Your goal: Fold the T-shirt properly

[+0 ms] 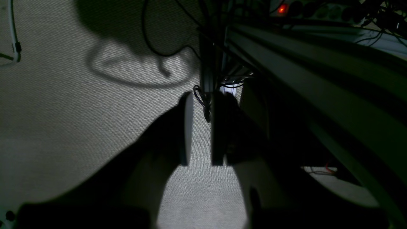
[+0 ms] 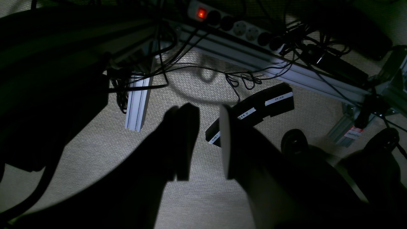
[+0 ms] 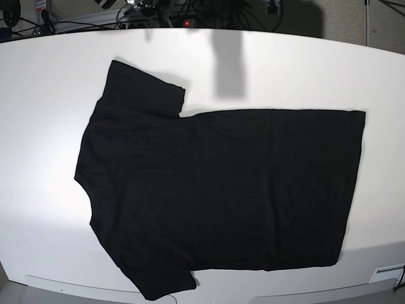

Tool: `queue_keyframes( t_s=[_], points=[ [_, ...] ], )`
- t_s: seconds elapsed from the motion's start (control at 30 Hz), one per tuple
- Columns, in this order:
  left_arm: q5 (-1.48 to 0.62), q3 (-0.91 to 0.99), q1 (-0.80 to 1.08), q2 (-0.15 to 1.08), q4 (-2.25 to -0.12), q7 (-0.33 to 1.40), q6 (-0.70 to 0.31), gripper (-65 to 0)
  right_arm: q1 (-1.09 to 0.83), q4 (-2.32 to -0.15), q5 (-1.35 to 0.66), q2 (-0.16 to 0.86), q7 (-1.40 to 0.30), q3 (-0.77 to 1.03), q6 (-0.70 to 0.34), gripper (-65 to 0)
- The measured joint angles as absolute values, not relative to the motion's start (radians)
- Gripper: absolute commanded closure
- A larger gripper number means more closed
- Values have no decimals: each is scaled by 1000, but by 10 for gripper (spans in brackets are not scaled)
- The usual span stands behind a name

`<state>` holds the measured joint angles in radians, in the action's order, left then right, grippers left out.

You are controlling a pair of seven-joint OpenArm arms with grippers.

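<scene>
The T-shirt [image 3: 215, 190] lies spread flat on the white table [image 3: 44, 76] in the base view, plain black side up, with its sleeves to the left and its hem to the right. Neither arm shows in that view. My left gripper [image 1: 203, 108] hangs beside the table frame over beige carpet, nearly shut, with nothing between its fingers. Over the carpet too, my right gripper [image 2: 208, 117] stands partly shut and holds nothing. The T-shirt is out of both wrist views.
Under the table run aluminium frame rails [image 2: 286, 73] and tangled black cables [image 2: 241, 78]. A power strip with a red lit switch [image 2: 201, 13] runs along a frame rail, also seen as a red lit switch [image 1: 282, 9]. A black labelled box [image 2: 270, 103] lies near the right gripper.
</scene>
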<state>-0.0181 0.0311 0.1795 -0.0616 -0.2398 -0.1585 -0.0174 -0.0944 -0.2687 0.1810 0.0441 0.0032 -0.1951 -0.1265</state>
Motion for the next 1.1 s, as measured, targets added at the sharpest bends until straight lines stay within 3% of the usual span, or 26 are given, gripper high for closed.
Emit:
queue_keyframes(
  t_s=[0.57,1.1],
  points=[
    [-18,31,202,-62,-266,-165,-17,-96,-119,-316,147,71,4,-195,-126,-164],
    [113,32,542,-64,-773,-84,-17,-96,-429,-752,97,244,3,-195,-216,-164]
  ],
)
